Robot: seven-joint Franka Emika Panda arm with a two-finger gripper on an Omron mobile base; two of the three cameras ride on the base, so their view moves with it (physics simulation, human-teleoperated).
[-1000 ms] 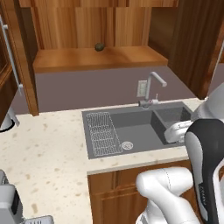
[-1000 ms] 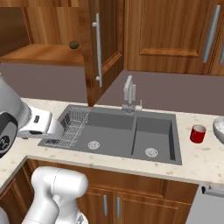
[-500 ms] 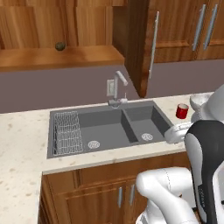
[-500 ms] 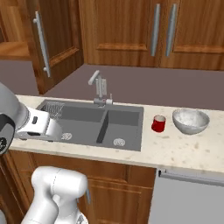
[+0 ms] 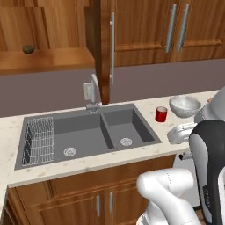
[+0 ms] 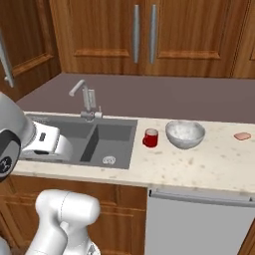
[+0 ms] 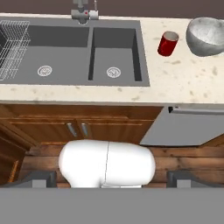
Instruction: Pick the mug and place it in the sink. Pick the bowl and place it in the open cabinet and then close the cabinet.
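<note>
The small red mug (image 5: 161, 114) (image 6: 150, 138) (image 7: 168, 43) stands upright on the speckled counter just right of the dark double sink (image 5: 83, 127) (image 6: 112, 139) (image 7: 61, 52). Beside the mug, further right, sits the grey-white bowl (image 5: 185, 106) (image 6: 185, 133) (image 7: 206, 36), apart from it. The open cabinet's shelf (image 5: 48, 59) is up on the left, with its door (image 5: 104, 44) (image 6: 25, 50) swung out above the faucet. My gripper (image 7: 110, 180) is open and holds nothing. It hangs back from the counter's front edge, well short of mug and bowl.
A faucet (image 5: 93, 90) (image 6: 84, 94) rises behind the sink, and a white wire rack (image 5: 39, 140) (image 7: 11, 48) lies in the left basin. A small dark round object (image 5: 29, 49) rests on the cabinet shelf. A pink item (image 6: 242, 136) lies far right on the counter.
The base has driven to the right, so the whole scene has slid left in both base views. Mug and bowl now sit nearer the middle. Nothing on the counter has moved.
</note>
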